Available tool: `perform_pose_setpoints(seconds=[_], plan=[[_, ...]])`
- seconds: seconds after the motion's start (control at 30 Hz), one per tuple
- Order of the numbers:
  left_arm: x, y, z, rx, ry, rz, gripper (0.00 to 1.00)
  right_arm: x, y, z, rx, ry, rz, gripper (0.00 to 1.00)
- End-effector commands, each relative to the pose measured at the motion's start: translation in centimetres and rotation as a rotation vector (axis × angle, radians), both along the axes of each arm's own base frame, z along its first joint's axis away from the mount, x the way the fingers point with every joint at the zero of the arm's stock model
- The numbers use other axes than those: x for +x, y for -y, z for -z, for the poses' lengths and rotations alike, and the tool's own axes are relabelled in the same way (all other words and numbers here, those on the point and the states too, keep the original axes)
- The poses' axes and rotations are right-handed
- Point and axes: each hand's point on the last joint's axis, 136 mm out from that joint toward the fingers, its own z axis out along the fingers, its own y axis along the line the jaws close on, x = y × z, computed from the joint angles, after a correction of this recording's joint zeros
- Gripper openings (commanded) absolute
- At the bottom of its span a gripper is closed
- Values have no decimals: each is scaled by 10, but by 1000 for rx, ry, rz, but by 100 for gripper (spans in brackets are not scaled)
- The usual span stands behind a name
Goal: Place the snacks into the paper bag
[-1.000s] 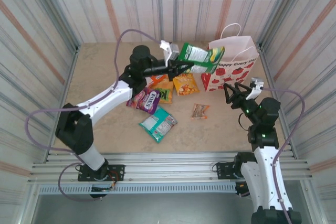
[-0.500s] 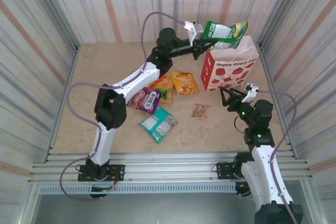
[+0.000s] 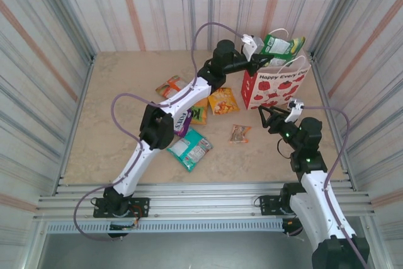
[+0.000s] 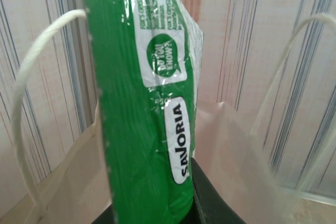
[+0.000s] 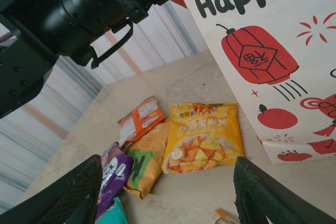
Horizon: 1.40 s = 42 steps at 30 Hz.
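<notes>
**A:** What does the left gripper (image 3: 263, 57) have hold of?

**B:** Its fingers are clamped on the near end of a green packet (image 4: 142, 129) lettered "SAVORIA". The packet stands edge-on and sticks out ahead of the fingertips.

**A:** And where is the paper bag (image 3: 277, 89)?

**B:** Directly below and ahead of that gripper. In the left wrist view the packet sits between the bag's two looped handles (image 4: 73, 15), over the open mouth. I cannot tell whether its far end is below the rim.

**A:** The right gripper (image 5: 165, 182)?

**B:** It's spread wide with nothing between its fingers, well above the table (image 3: 119, 92). The bag's printed front is just ahead, to its right.

**A:** And the other snacks?

**B:** They lie flat on the table, ahead and to the left of the right gripper:
- a yellow packet (image 5: 205, 135)
- an orange-and-white packet (image 5: 140, 121)
- an orange packet with green lettering (image 5: 144, 166)
- a purple packet (image 5: 113, 174)
- a teal packet (image 3: 189, 147)

A small brown packet (image 3: 239, 133) lies below the gripper, on its left.
</notes>
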Motion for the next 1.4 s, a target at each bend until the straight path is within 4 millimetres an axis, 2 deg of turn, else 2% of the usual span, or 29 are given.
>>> perform_pose_setpoints(seconds=[0.0,0.03,0.13,0.23,0.4,0.53,0.63,0.77,0.8,1.07,1.17,1.37], plan=[[-2,0,-32,-50,77,-32,18,2,-1,-8,-19,40,0,67],[-2,0,-32,-50,74,-36,23,2,-2,-7,-20,37,-2,67],[0,-2,-39,-58,83,-55,50,2,-2,-7,-23,36,-1,67],[-2,-6,-54,-68,115,-65,64,3,-1,-5,-25,33,3,67],[-10,-14,-82,-85,159,-67,65,6,-1,-7,-31,27,3,67],[-25,-24,-105,-92,165,-52,65,7,-1,-4,-52,-18,-2,67],[-34,-38,-115,-73,130,-72,65,6,-1,3,-67,-84,-3,66],[-46,-65,-112,-26,73,-124,66,2,-4,15,-78,-178,-19,65],[-53,-76,-117,-14,62,-136,67,1,-4,18,-80,-204,-18,65],[-84,-138,-72,131,-125,-247,66,-10,-19,39,-129,-363,-67,64],[-100,-159,-42,198,-232,-275,65,-16,-24,51,-146,-437,-73,64],[-136,-194,34,297,-475,-303,61,-29,-17,93,-91,-658,10,63]])
